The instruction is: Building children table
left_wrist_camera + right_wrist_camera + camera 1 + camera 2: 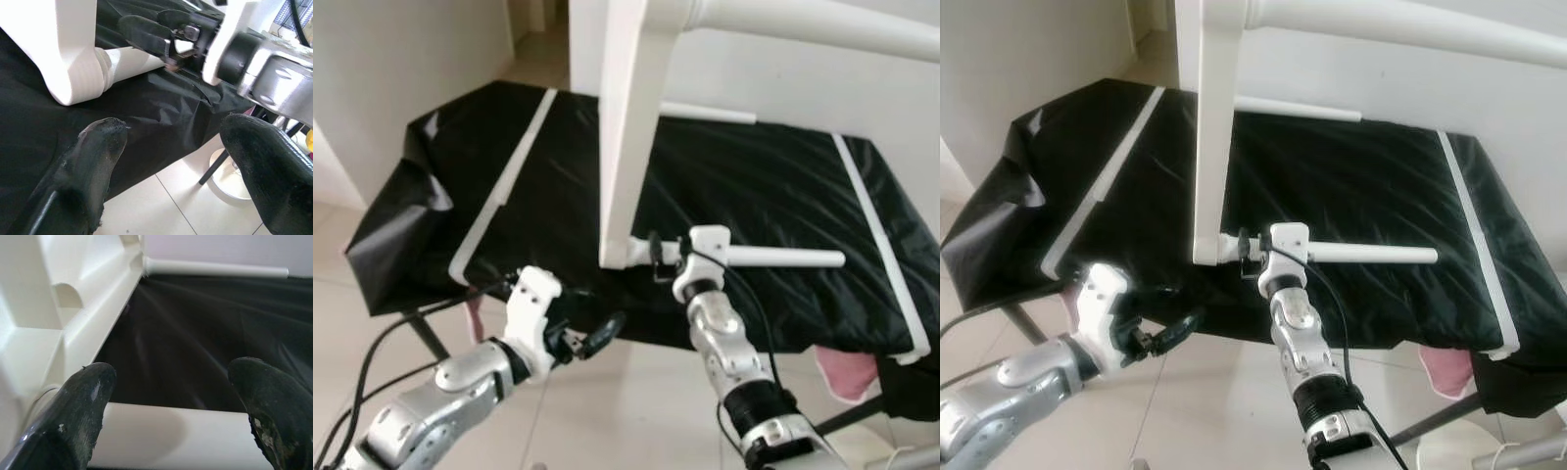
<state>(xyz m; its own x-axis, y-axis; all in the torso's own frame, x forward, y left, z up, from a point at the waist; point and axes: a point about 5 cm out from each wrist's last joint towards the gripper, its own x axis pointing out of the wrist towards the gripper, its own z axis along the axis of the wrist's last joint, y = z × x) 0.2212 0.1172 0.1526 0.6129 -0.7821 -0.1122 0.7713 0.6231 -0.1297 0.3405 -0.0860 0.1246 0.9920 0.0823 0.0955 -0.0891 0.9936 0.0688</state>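
A white children's table top (631, 127) stands on its edge on a black-covered work table (773, 186). One white leg (783, 258) sticks out sideways from its near lower corner. A second leg (705, 113) juts from the far corner, and a third (822, 24) runs across high up. My right gripper (656, 257) is at the near leg, close to its joint, open, with its fingers (83, 401) spread over the leg (171, 440). My left gripper (592, 338) hangs open and holds nothing, just below the work table's front edge, left of the joint (127, 61).
Two long white strips (504, 186) (881, 245) lie on the black cover near its left and right sides. Black plastic droops off the left corner (401, 235). A pink cloth (847, 377) shows under the right front edge. A white wall stands behind; tiled floor lies below.
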